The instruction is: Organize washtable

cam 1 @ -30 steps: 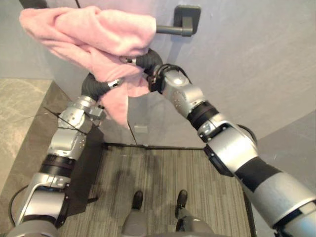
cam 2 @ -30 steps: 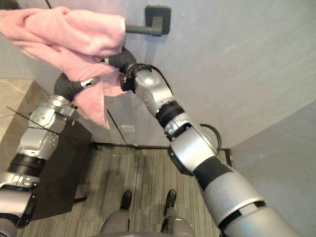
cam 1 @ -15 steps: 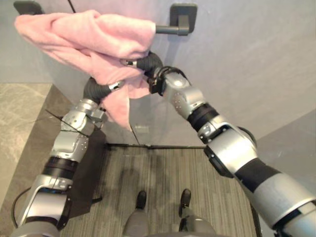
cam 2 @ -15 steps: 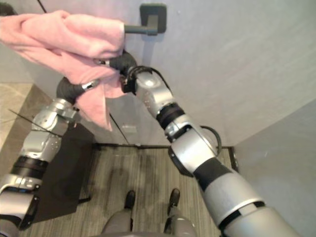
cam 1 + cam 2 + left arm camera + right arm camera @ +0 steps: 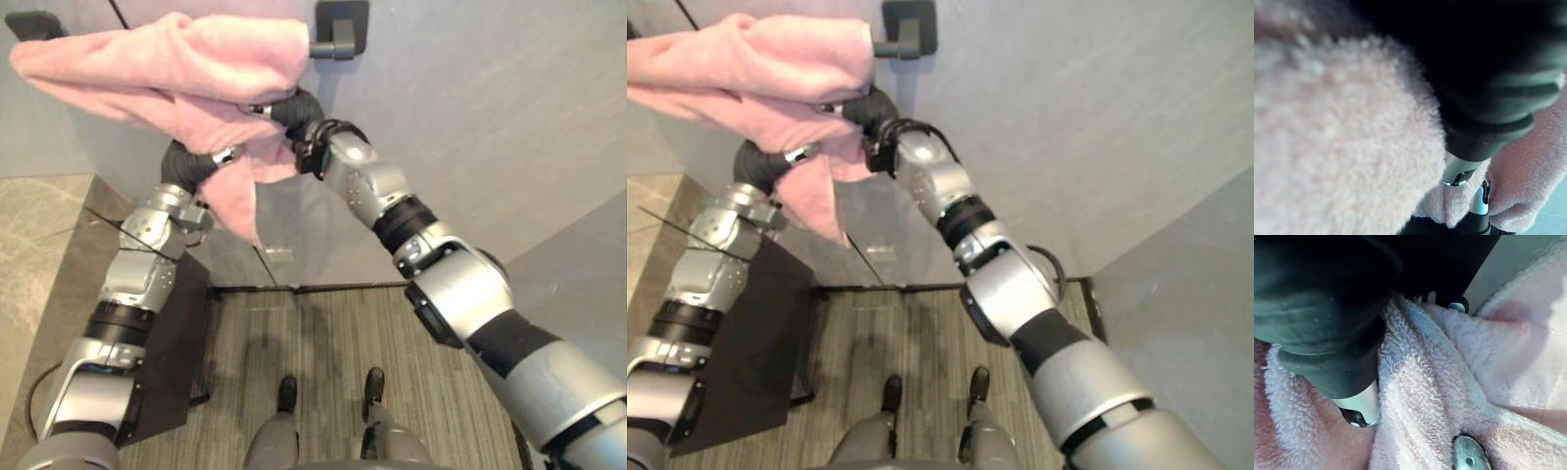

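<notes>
A pink towel (image 5: 167,59) is bunched high against the grey wall, lying over a dark towel bar between its two brackets (image 5: 339,24) (image 5: 29,22). One towel corner hangs down toward the floor. My left hand (image 5: 186,162) reaches up under the towel from the left, and a finger (image 5: 1459,172) runs into the pile. My right hand (image 5: 294,110) is beside it under the towel's right end, with its thumb (image 5: 1468,458) pressed into the cloth. Both hands grip the towel (image 5: 1440,382), and folds hide most of their fingers.
A stone-patterned counter (image 5: 39,225) lies at the left, with a black side panel (image 5: 176,333) below it. Striped flooring (image 5: 323,333) runs to the wall. A small white plate (image 5: 277,254) sits low on the wall.
The view has tilted. Both hands have carried the towel up and toward the right bracket, so less bare bar shows between them.
</notes>
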